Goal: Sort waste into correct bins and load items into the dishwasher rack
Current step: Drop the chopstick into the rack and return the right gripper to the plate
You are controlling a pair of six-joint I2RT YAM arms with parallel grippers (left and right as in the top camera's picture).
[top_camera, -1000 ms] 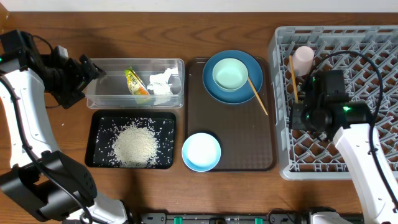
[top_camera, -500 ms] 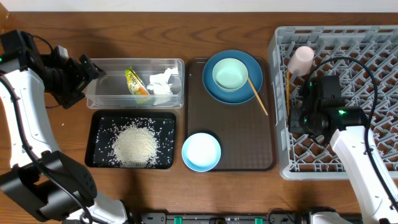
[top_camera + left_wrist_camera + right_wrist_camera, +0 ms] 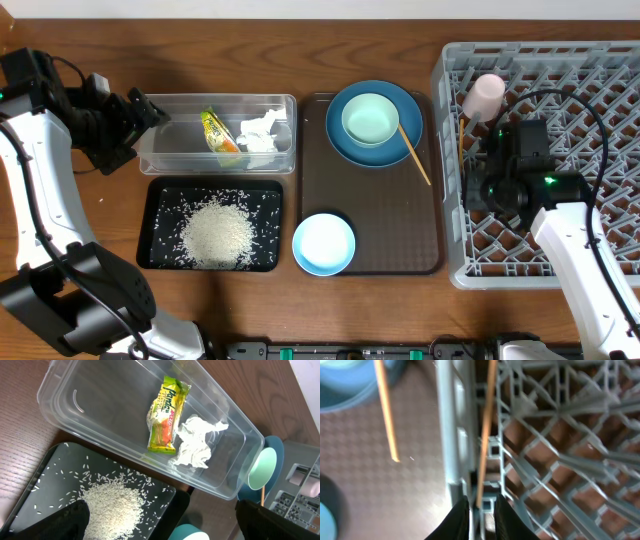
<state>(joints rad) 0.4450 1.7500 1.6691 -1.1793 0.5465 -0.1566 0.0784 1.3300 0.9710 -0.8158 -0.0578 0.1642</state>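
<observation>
At the worktop's (image 3: 200, 50) right edge, the right gripper (image 3: 482, 510) hangs inside the dishwasher rack (image 3: 600, 60) by its left wall. Its fingers are narrowly parted around the end of a chopstick (image 3: 485, 435), apparently set there for loading, near the pink cup (image 3: 487, 95). The second chopstick (image 3: 415, 155) lies across the blue plate (image 3: 340, 150) on the brown tray (image 3: 390, 220). The left gripper (image 3: 145, 110) gapes empty beside the clear tub (image 3: 65, 390) holding wrapper (image 3: 166, 415) and tissue (image 3: 195, 442). From overhead the arm (image 3: 580, 240) hides the fingers; the wrist view is blurred.

Bare brown serving tray (image 3: 390, 222) centre passable, grey lattice plastic rack (image 3: 447, 232) wall and thin wooden chopstick (image 3: 486, 430) hemming right gripper (image 3: 481, 509)
</observation>
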